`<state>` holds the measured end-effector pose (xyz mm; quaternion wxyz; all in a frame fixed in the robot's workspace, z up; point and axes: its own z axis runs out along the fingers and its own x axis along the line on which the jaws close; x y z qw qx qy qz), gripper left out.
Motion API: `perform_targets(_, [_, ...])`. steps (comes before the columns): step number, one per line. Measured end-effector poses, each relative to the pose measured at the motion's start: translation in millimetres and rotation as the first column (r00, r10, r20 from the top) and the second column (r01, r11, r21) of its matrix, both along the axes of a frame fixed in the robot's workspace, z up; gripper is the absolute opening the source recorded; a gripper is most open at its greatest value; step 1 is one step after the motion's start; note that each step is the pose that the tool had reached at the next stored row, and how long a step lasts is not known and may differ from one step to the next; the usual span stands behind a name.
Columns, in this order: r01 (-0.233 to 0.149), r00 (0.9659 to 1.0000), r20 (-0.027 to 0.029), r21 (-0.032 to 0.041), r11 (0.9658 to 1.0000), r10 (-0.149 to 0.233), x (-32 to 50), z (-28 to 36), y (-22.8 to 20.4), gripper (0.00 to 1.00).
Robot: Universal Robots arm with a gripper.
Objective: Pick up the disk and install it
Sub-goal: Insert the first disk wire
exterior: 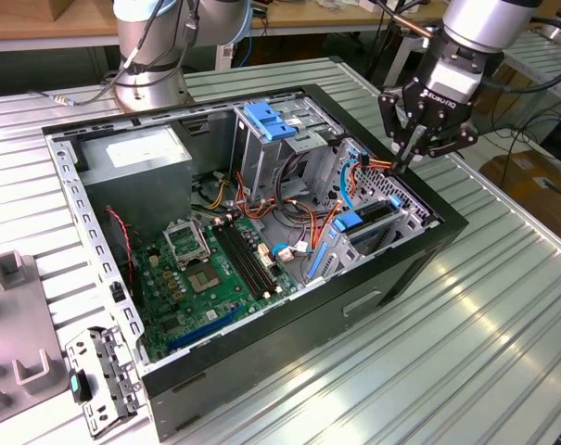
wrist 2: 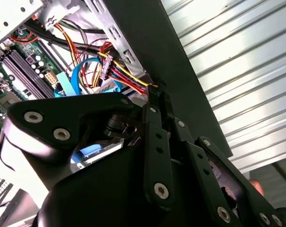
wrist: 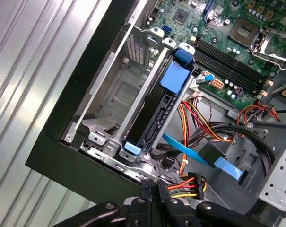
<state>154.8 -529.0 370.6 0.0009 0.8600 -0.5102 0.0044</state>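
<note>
The disk (exterior: 368,218) lies in the low drive cage at the corner of the open computer case (exterior: 419,269) on the exterior view's right, dark body in a blue carrier. In the first wrist view the disk (wrist: 157,109) sits between the cage rails, its blue tab toward the motherboard. My gripper (exterior: 401,163) hangs just above the case's rim beside that cage, fingers closed on a small black power connector. In both wrist views the fingertips (wrist: 152,189) (wrist 2: 157,94) stand next to a bundle of red, yellow and black wires (wrist: 192,182).
A tall metal cage with a light blue latch (exterior: 266,120) stands mid-case. The green motherboard (exterior: 215,269) and grey power supply (exterior: 136,162) fill the rest. A flat blue cable (wrist: 199,156) crosses near the disk. Grey fixtures (exterior: 16,324) lie on the ribbed metal table (exterior: 465,352).
</note>
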Motion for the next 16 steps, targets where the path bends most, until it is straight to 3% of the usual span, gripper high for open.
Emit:
perform_targets(8, [0.003,1.0000,0.0000,-0.0001,1.0000,-0.003,-7.5,0.1,-0.1,0.17])
perform_targets(11, [0.065,0.9979,0.0001,-0.0002,0.9979,-0.065,-7.6,0.1,0.0,0.17])
perform_targets(16, [0.117,0.9931,0.0000,-0.0001,0.9931,-0.117,-7.6,0.0,0.0,0.17])
